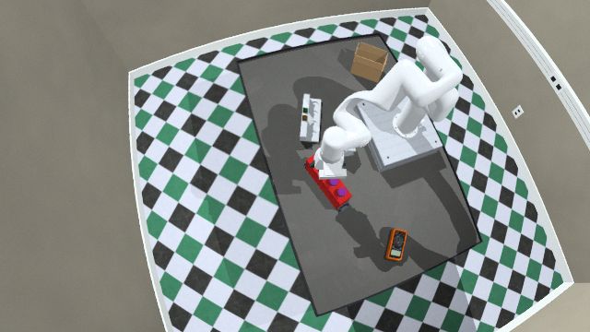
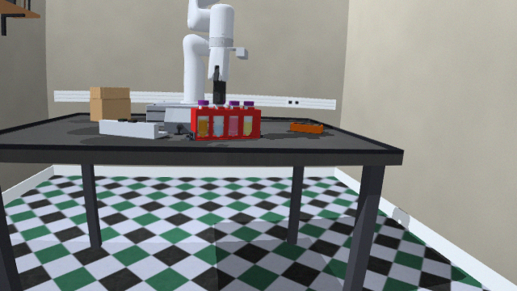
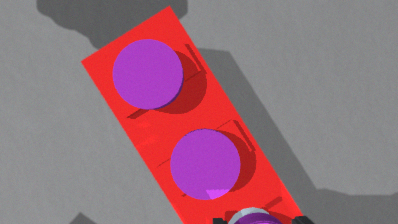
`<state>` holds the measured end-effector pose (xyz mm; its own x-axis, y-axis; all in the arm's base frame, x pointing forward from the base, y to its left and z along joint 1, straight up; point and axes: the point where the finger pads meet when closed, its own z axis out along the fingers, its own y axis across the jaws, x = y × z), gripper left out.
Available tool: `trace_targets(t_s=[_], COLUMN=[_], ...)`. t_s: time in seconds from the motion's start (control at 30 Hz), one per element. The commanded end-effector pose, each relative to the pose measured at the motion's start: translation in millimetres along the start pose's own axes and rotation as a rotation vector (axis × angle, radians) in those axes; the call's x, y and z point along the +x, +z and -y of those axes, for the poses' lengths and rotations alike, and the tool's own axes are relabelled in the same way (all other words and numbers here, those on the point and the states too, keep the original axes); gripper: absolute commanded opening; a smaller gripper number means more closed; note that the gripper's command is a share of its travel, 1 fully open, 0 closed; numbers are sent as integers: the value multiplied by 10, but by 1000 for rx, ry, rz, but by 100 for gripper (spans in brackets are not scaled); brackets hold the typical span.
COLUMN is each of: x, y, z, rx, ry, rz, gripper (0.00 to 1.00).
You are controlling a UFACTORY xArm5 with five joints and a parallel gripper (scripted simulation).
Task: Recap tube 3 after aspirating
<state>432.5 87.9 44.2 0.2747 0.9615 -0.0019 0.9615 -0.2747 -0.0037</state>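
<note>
The hand (image 3: 257, 220) points straight down, clamped on a cap (image 3: 256, 218).

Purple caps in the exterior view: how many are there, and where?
3 purple caps show: one at the red rack's left end, two at its right end. A fourth, second from left, is hidden behind the claw, which is shut on it.

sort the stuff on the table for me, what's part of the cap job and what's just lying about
Part of the job:
- red tube rack with four purple-capped tubes
- purple cap the gripper is closed on
- white cap tray
- grey key housing

Just lying about:
- cardboard box
- orange meter
</note>
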Motion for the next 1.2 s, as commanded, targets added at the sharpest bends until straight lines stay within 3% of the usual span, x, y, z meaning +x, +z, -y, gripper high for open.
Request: trace_targets(t_s=[0.0,0.17,0.23,0.73,1.03,1.07,1.17], x=[6,6,6,6,6,6,6], y=[-13,-14,-14,-16,-16,-16,-16], z=[-13,-13,-13,-13,-13,-13,-13], rx=[-7,-6,-6,-4,-4,-4,-4], ry=[-265,-513,-513,-1259,-1336,-1336,-1336], rz=[5,6,6,8,8,8,8], gripper=[0,0,0,0,0,46,46])
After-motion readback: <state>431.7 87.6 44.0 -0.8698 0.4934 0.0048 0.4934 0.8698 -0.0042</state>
